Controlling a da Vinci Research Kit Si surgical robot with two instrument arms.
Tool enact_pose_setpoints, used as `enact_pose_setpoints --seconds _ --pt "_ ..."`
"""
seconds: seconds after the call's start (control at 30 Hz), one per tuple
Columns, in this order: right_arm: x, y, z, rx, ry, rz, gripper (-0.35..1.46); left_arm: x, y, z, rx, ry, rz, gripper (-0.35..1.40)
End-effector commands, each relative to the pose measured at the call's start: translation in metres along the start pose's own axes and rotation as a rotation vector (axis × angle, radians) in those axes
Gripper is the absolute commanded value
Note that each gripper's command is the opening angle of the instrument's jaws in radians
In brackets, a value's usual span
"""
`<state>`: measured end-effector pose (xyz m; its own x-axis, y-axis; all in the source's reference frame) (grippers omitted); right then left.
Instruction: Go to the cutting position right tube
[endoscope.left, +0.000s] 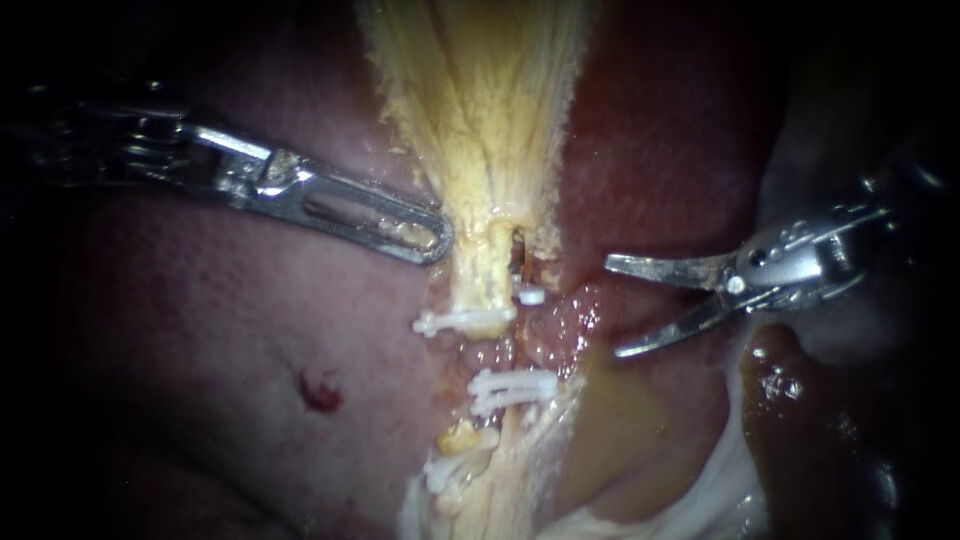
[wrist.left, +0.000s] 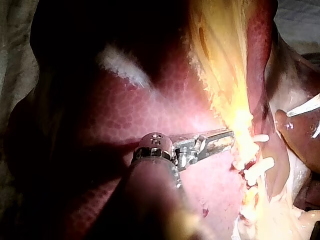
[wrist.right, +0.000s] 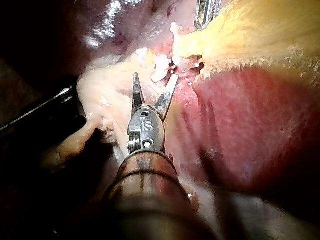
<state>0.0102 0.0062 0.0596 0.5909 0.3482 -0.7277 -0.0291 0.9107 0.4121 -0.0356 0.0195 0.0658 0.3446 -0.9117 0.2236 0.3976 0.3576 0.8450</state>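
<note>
Student: Claw of the right instrument: spread or closed?

Legend: Spread wide and holding nothing. Its tips stand short of the clipped tissue, so the opening faces what it is meant to cut.

Student: What surrounds it?

Legend: Beneath and beyond the claw lies the liver, a broad red bed. Ahead of the claw, the gallbladder shows as a pale yellow fan, taut and narrowing toward the tubes. Across the tubes from the right claw, the claw of the left instrument is pressed together on the gallbladder's edge. It probably holds the tissue under tension so that the tubes stand apart and exposed.

Student: And the right tube?

Legend: It appears as a thin strand straight ahead of the spread claw, nearer to it than the yellow left tube. White clips cross the tubes, and a small clip sits closest to the claw. The stretch between clips is the probable cutting site, and the claw is not yet around it.
</note>
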Motion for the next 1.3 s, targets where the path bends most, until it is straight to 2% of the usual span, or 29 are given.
enact_pose_setpoints --seconds 0.03,0.17,0.3,0.57,0.63,0.9,1.0,1.13,1.3 --pt "0.0000 0.0000 0.0000 0.000 0.000 0.000 1.44 0.0000 0.0000 -0.0001 0.001 0.000 0.000 -0.35" --pt "0.0000 0.0000 0.0000 0.000 0.000 0.000 1.44 -0.0001 -0.0002 -0.0010 0.006 0.004 -0.001 -0.35" --pt "0.0000 0.0000 0.0000 0.000 0.000 0.000 1.44 -0.0007 -0.0007 -0.0031 0.002 -0.002 -0.004 -0.35" --pt "0.0000 0.0000 0.0000 0.006 0.001 0.000 1.44 -0.0038 -0.0016 -0.0096 -0.025 -0.067 -0.020 -0.35" --pt "0.0000 0.0000 0.0000 0.006 0.001 0.000 1.44 -0.0039 -0.0016 -0.0102 -0.028 -0.074 -0.018 -0.35" --pt "-0.0005 -0.0004 0.0014 0.040 0.004 -0.006 1.44 -0.0034 -0.0018 -0.0097 -0.038 -0.081 -0.018 -0.35" --pt "-0.0013 -0.0008 0.0030 0.061 -0.005 0.001 1.44 -0.0034 -0.0018 -0.0097 -0.039 -0.081 -0.019 -0.35" --pt "-0.0030 -0.0013 0.0059 0.095 -0.047 0.039 1.44 -0.0032 -0.0018 -0.0095 -0.036 -0.079 -0.018 -0.35" --pt "-0.0047 -0.0011 0.0090 0.114 -0.065 0.090 1.44 -0.0029 -0.0019 -0.0090 -0.032 -0.075 -0.016 -0.35"
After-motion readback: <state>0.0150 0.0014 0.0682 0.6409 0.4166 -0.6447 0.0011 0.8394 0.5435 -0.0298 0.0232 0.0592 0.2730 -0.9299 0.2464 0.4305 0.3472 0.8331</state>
